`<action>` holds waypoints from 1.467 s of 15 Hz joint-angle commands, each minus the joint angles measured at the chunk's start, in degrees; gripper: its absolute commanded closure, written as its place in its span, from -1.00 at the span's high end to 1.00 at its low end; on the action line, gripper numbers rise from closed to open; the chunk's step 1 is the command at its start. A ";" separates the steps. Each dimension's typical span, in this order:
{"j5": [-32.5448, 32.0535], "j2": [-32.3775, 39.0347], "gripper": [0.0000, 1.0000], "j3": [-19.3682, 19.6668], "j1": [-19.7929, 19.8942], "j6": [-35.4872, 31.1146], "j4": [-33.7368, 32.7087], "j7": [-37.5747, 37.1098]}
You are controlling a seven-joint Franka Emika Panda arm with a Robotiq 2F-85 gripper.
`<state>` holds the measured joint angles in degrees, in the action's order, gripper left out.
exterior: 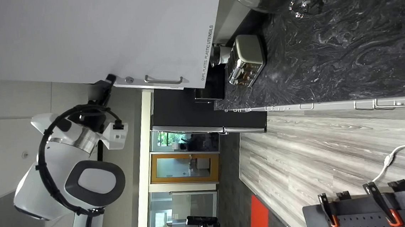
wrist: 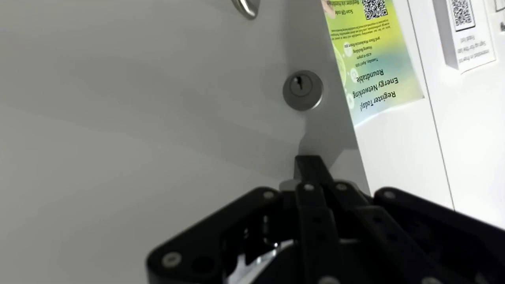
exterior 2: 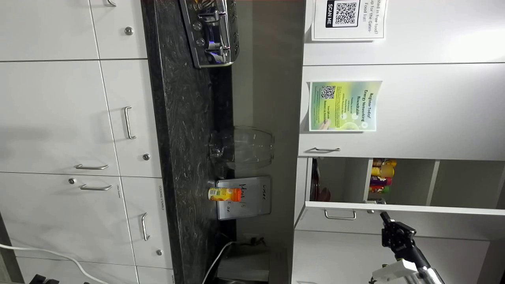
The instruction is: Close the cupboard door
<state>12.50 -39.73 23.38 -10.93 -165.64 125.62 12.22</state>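
Cupboard door (exterior: 111, 34) hung ajar in the upper row above the worktop (exterior: 344, 46), white outer face turned toward the claw (wrist: 314, 167). Near its free edge sat a silver bar handle (exterior: 164, 82) and a round lock (wrist: 303, 90). Claw's fingers were drawn together, tip close to that edge, near the lock; could not tell whether it touched. Open room lay between the free edge and the neighbouring white door (exterior 2: 426, 110), which bore a green-yellow flyer (exterior 2: 343, 106).

Worktop was dark and swirled; on it stood a toaster (exterior: 249, 49), a clear vessel (exterior 2: 252, 146) and a yellow bottle (exterior 2: 223, 194) with orange cap. Past it ran wood-grain floor (exterior: 297, 146), then a red mat (exterior: 259, 216) and an orange-framed door (exterior: 174, 167).

Shelves (exterior 2: 433, 181) with a row of small containers (exterior 2: 381, 173) showed only in an exterior view. Lettering (exterior: 207, 52), "CUPS, PLATES, PLASTIC UTENSILS", read only in an exterior view; keyhole (wrist: 300, 83) clear only in wrist view.
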 commanded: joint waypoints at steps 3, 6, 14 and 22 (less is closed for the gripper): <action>0.68 9.93 -1.00 0.91 -2.34 -2.53 -8.86 0.67; 1.27 14.65 -1.00 0.82 -1.81 -1.97 -13.16 0.63; 3.85 28.75 -1.00 6.00 -6.22 -5.16 -24.88 1.12; 13.25 41.74 -1.00 11.30 -8.67 -7.66 -35.96 4.58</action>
<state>21.66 -3.96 32.96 -19.27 -172.21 95.89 14.88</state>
